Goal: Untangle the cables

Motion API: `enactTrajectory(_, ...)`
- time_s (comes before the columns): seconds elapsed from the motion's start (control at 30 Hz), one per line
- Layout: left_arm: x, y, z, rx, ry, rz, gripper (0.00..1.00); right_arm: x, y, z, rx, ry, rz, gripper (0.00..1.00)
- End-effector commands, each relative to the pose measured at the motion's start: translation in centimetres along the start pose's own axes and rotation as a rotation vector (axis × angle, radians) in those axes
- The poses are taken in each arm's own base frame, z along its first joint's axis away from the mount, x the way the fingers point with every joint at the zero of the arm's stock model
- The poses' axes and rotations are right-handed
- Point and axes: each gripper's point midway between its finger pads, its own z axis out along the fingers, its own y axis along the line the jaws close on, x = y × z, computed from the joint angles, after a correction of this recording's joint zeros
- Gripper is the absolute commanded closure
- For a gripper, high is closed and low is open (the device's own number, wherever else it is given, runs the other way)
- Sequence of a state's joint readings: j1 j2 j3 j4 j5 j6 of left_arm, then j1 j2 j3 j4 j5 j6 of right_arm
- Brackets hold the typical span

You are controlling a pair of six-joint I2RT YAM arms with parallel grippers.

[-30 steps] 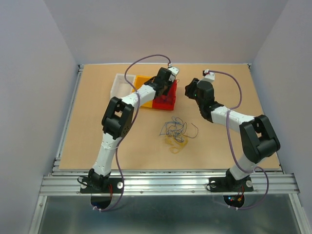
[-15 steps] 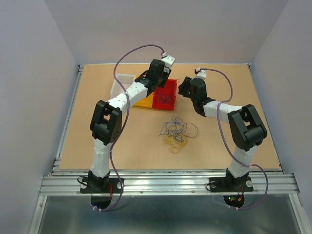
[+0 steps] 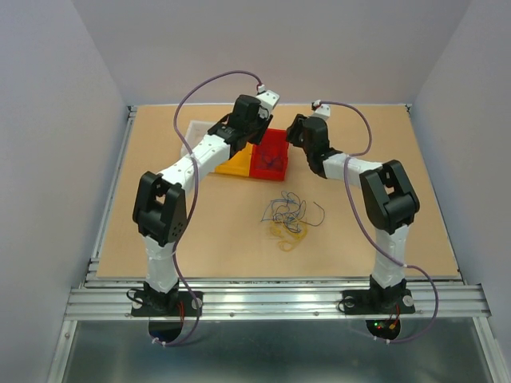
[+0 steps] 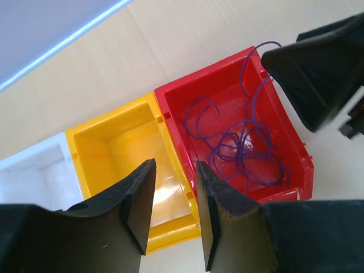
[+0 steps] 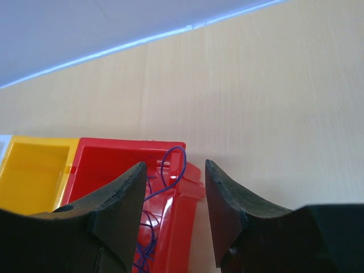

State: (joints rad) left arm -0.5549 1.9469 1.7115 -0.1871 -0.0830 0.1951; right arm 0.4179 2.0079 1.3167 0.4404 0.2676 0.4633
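Note:
A loose tangle of thin cables [image 3: 287, 214] lies mid-table, blue-purple strands above yellow and tan ones [image 3: 290, 234]. Several purple wires [image 4: 242, 149] lie curled in the red bin [image 3: 275, 145]; one loop [image 5: 174, 161] sticks up over its wall. My left gripper [image 3: 239, 136] hangs open and empty over the wall between the yellow bin [image 4: 122, 151] and the red bin [image 4: 287, 151], as the left wrist view shows [image 4: 173, 170]. My right gripper [image 3: 298, 137] is open and empty, its jaws either side of the red bin's right wall [image 5: 176, 222] in the right wrist view [image 5: 175, 170].
A white bin [image 3: 190, 132] stands left of the yellow bin [image 3: 231, 164], in one row with the red one at the back of the table. The right gripper's black body [image 4: 318, 68] shows close over the red bin's far corner. Metal rails [image 3: 271, 299] run along the near edge.
Both arms swung left and farther back. The left gripper moved from over the red bin to the yellow-red divider. The right gripper closed in on the red bin's right wall.

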Motion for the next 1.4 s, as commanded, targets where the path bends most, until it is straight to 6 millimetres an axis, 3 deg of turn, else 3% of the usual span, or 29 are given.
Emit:
enactTrajectory(0.0, -1.7, 0.1, -3.6, 0.024, -0.064, 0.014, 0.55, -2.5, -0.1, 1.3, 0.046, -0.063, 0.017, 0.51)
enactTrajectory(0.13, -1.3, -0.5, -4.0, 0.063, -0.058, 0.018, 0.55, -2.1, -0.1, 2.0, 0.047, -0.058, 0.011, 0.56)
enactTrajectory(0.27, 1.1, -2.1, -3.6, 0.139, 0.008, 0.032, 0.56, -1.8, 0.0, 2.5, 0.044, -0.054, 0.004, 0.59)
enactTrajectory(0.37, 2.4, -2.7, -3.3, 0.164, 0.032, 0.035, 0.56, -1.6, 0.0, 2.7, 0.04, -0.048, 0.0, 0.71)
enactTrajectory(0.47, 2.8, -3.0, -2.8, 0.172, 0.044, 0.031, 0.56, -1.4, 0.3, 2.7, 0.025, -0.038, -0.001, 0.74)
enactTrajectory(0.6, 3.8, -3.8, -1.9, 0.195, 0.072, 0.03, 0.57, -1.3, 1.0, 2.3, 0.009, -0.037, -0.037, 0.99)
enactTrajectory(0.9, 5.8, -5.4, -0.2, 0.242, 0.128, 0.032, 0.65, -1.6, 3.4, 0.2, -0.028, -0.071, -0.079, 0.99)
enactTrajectory(1.13, 6.9, -5.6, 0.9, 0.236, 0.16, 0.033, 0.71, -0.7, 4.3, -1.0, -0.068, -0.06, -0.078, 0.99)
enactTrajectory(1.37, 7.0, -4.2, 2.1, 0.205, 0.138, -0.007, 0.98, 0.4, 4.1, -2.2, -0.09, -0.028, -0.031, 0.99)
